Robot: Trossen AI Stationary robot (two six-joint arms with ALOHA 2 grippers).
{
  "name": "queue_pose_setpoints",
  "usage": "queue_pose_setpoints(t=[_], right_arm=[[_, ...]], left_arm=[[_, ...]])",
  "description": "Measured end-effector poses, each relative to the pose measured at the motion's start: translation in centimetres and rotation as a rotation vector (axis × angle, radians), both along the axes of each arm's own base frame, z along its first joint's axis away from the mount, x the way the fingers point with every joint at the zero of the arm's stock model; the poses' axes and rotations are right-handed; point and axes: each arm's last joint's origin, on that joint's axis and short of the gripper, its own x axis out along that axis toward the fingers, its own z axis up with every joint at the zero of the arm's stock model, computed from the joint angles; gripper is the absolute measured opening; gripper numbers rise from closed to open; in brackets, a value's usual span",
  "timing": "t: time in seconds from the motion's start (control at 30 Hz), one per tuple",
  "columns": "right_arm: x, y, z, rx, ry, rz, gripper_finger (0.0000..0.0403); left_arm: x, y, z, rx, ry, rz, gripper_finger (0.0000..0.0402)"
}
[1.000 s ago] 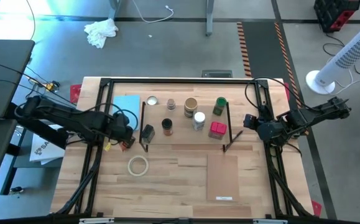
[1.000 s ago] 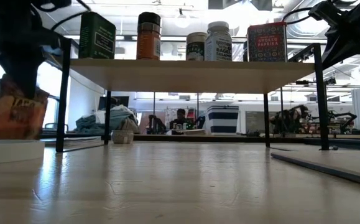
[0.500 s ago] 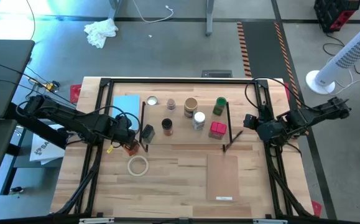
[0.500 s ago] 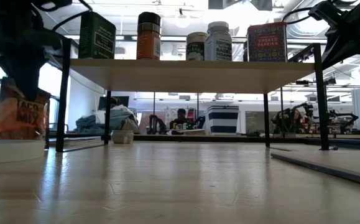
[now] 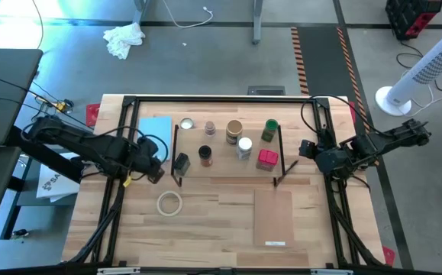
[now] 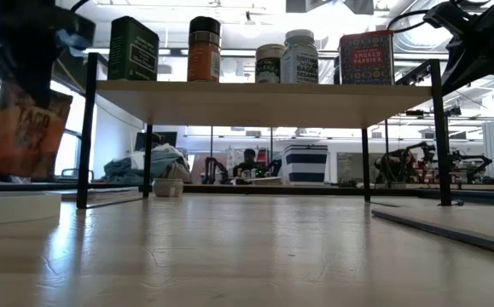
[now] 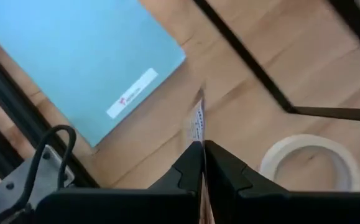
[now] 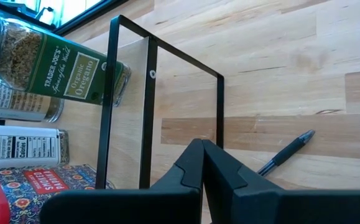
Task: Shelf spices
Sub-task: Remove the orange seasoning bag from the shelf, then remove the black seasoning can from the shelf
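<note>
Low view, left of frame: the left hand [image 6: 26, 72] pinches a taco-mix packet [image 6: 22, 128], which needs lifting clear of the shelf [image 6: 255, 101] edge.

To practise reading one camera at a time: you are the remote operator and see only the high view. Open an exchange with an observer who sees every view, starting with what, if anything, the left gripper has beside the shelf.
Operator: From above, the left gripper sits just left of the shelf. Is anything in it?
Observer: Yes. The low view shows it shut on an orange-brown packet printed TACO MIX.
Operator: Is it resting on the table?
Observer: No, it hangs clear of the wood, above the white tape ring.
Operator: And the right gripper?
Observer: Its wrist view shows it shut on nothing, with a pen lying beyond it.
</note>
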Motion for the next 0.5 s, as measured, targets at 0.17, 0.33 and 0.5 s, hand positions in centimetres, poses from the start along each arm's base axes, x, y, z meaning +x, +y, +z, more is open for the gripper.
queue_pose_setpoints(t=[0.17,0.33,0.5], right_arm=[[0.0,0.0,0.0,0.0,0.0,0.0,0.0],[0.0,0.0,0.0,0.001,0.0,-0.002,0.0],[0.0,0.0,0.0,0.002,0.0,0.0,0.0]], left_arm=[[-0.2,0.0,-1.3,0.04,0.008,0.0,0.0012],[-0.1,0.0,-2.6,0.025,0.004,0.0,0.0043],[-0.3,0.0,-3.1,0.028,0.017,0.021,0.0087]])
